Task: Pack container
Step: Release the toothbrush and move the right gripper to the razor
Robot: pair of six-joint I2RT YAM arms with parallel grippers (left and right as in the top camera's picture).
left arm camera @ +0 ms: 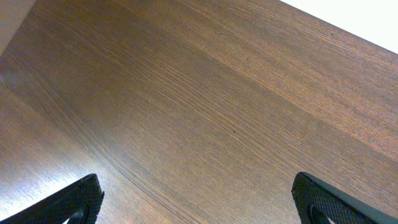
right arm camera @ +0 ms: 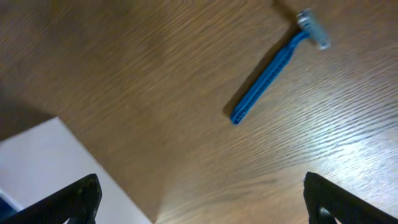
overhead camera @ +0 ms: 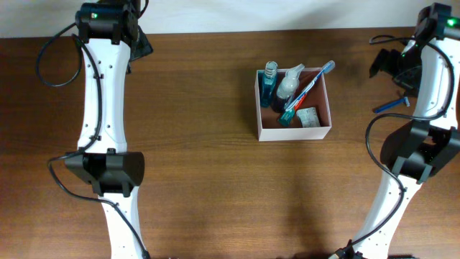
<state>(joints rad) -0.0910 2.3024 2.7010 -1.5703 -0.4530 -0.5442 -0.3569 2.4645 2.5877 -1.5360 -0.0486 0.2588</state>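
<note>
Reads as wood grain on the table (left arm camera: 205,93): dark brown, fine parallel lines, smooth, satin rather than glossy, with soft pale glare in patches. Looks like thin matt card on the container (overhead camera: 293,134), white outside and reddish-brown within; notes clear blue-tinted plastic on the bottle (overhead camera: 269,85) and glossy blue-and-red plastic on the toothbrush (overhead camera: 310,86). Shows smooth blue plastic on the razor (right arm camera: 267,78) handle with a paler grey head, finely stippled matt black on the left fingers (left arm camera: 323,199) and right fingers (right arm camera: 74,199), and smooth white shell on the left arm (overhead camera: 95,93) and right arm (overhead camera: 438,72).
</note>
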